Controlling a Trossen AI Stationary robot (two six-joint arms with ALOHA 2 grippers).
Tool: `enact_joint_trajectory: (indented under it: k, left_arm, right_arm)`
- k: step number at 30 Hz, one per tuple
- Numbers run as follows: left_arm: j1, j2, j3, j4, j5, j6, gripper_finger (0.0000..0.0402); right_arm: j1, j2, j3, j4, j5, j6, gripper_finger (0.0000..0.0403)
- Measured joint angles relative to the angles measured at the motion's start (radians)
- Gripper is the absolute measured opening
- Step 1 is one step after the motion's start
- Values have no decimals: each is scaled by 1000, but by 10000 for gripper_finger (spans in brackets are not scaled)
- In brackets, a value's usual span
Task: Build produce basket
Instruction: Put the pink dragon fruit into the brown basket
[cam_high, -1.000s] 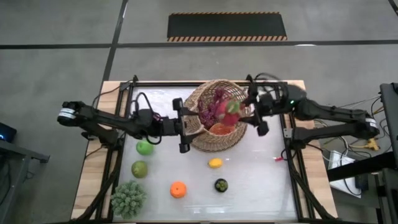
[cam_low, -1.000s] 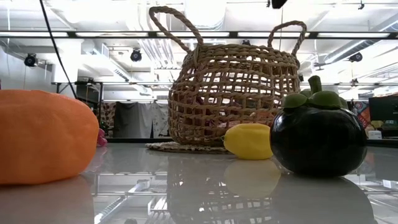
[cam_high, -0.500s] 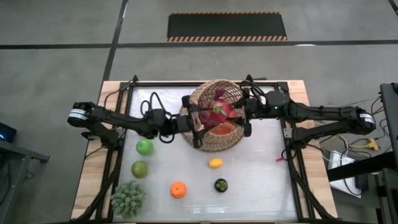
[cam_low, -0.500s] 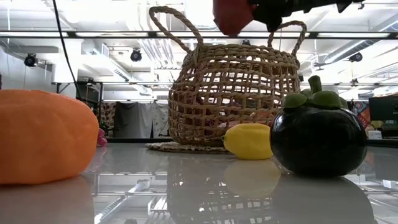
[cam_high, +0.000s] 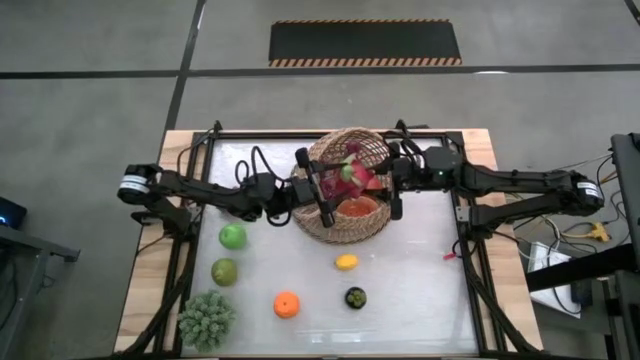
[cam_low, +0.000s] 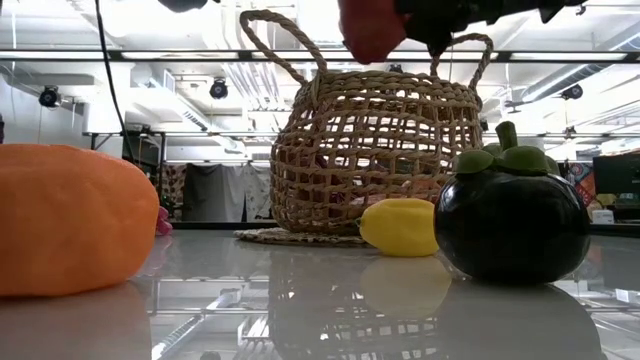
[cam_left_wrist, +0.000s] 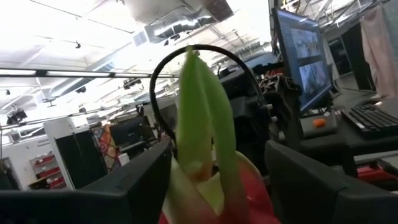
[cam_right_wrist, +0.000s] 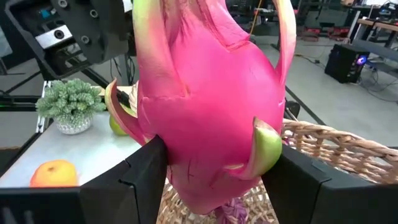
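Basket (cam_high: 348, 190), table centre-top, partly filled. Dragon fruit (cam_high: 352, 174) hangs directly above its mouth, long axis roughly upright between both arms. Right gripper (cam_right_wrist: 208, 180) pinches the pink body from 3 o'clock; left gripper (cam_left_wrist: 208, 186) is closing around the leafy end from 9. We judge release drops it straight in.

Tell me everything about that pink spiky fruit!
The dragon fruit is bright pink and smooth, with green-tipped leafy scales curling off it and a long green leaf at one end. It hangs in the air above the basket, not yet inside. The right gripper clasps it on both sides, and the left gripper meets it from the other side, fingers either side of its green tip.
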Motion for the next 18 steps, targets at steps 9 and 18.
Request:
enact_joint_trajectory:
  k: [9,18]
  left_arm:
    - [0,1,0,-19,-2,2,71]
    - [4,4,-2,-22,6,2,6]
  right_arm:
    - [0,13,-1,0,1,13,218]
    - [0,-19,-1,-13,72,22,288]
